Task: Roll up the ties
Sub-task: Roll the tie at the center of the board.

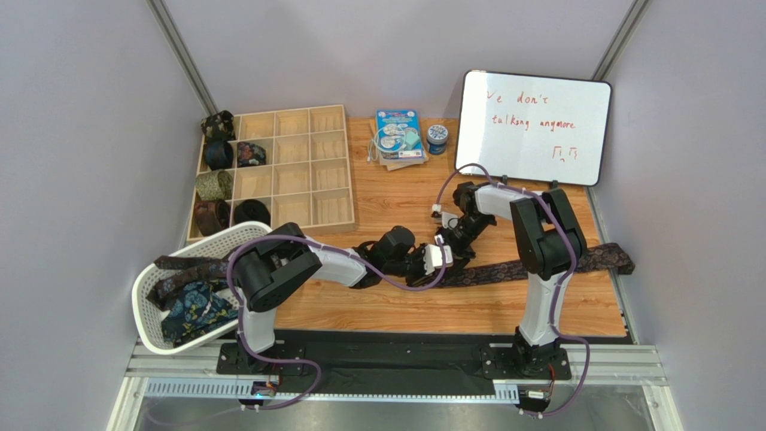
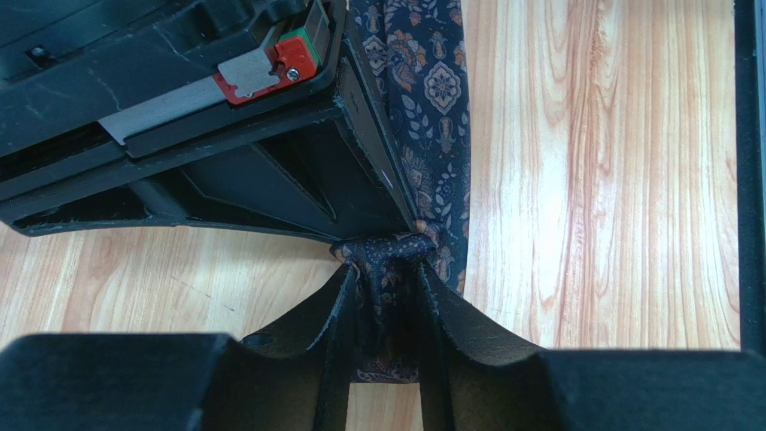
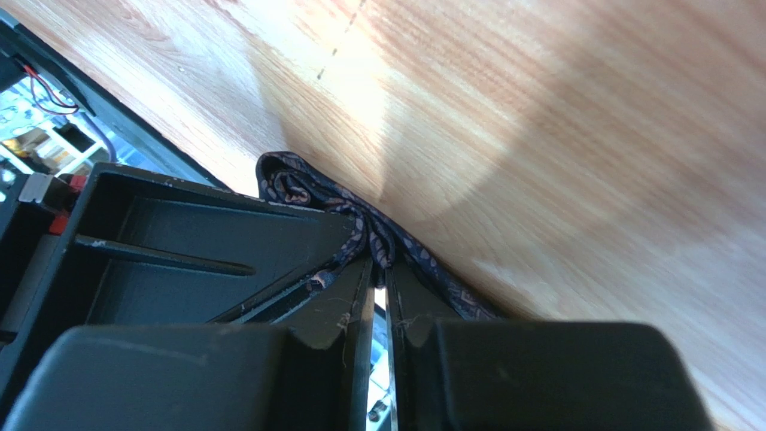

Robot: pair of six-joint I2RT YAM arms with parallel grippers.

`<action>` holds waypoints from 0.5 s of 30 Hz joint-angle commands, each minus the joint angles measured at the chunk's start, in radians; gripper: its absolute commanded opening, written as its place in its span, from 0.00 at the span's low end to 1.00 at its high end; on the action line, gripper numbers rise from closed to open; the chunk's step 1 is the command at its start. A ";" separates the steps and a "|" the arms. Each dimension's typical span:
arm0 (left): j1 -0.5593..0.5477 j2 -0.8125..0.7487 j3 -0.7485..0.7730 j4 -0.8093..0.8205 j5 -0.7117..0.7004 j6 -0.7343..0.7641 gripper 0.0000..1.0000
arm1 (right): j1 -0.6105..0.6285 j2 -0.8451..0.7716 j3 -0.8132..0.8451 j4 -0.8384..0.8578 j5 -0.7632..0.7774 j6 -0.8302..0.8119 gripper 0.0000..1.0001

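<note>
Tie (image 1: 494, 270): a dark patterned strip flat on the wooden table (image 2: 584, 180), trailing away beyond both claws. Its bunched end is clamped between the fingers of the left gripper (image 2: 385, 274). The right gripper (image 3: 379, 269), just beside, shows a narrow slit. A fold lies at its tips; whether it grips is unclear.

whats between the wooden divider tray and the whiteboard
A blue packet and a small round tin sit there, side by side; the top view shows it.
</note>
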 commanded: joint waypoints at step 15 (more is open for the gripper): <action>-0.022 0.138 -0.020 -0.341 -0.108 0.050 0.31 | -0.077 -0.124 0.085 -0.102 -0.071 -0.084 0.32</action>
